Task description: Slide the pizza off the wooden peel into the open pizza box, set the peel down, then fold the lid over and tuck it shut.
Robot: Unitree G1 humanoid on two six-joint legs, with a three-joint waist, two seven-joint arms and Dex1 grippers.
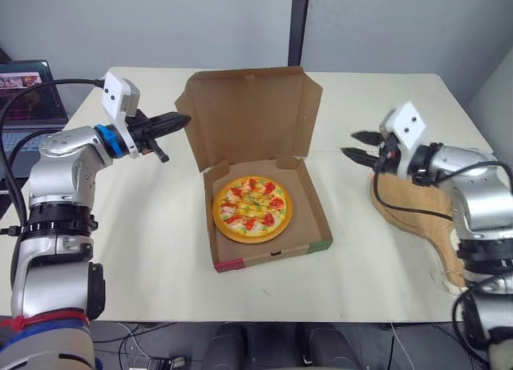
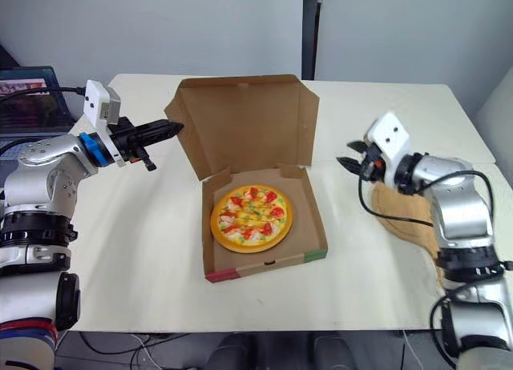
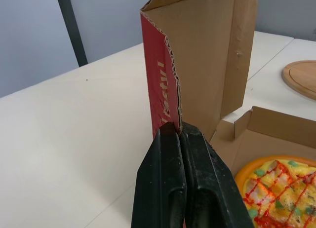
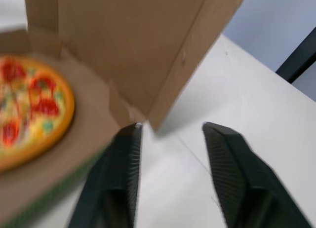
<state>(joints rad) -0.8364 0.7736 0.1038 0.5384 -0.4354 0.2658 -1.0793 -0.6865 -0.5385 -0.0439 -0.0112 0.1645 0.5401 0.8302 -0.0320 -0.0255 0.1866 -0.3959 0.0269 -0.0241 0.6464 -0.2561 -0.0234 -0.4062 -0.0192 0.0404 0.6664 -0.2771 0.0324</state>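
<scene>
Closed left gripper (image 3: 179,130) at upright lid (image 3: 207,55) edge, pizza (image 3: 276,193) in box (image 3: 269,129)

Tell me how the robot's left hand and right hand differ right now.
The left hand is shut; the right hand is open. The left hand's tip sits right at the side edge of the raised lid; the right hand hangs clear of the box, by the wooden peel. Both point inward toward the box, and the left grips the lid's edge while the right holds nothing.
</scene>
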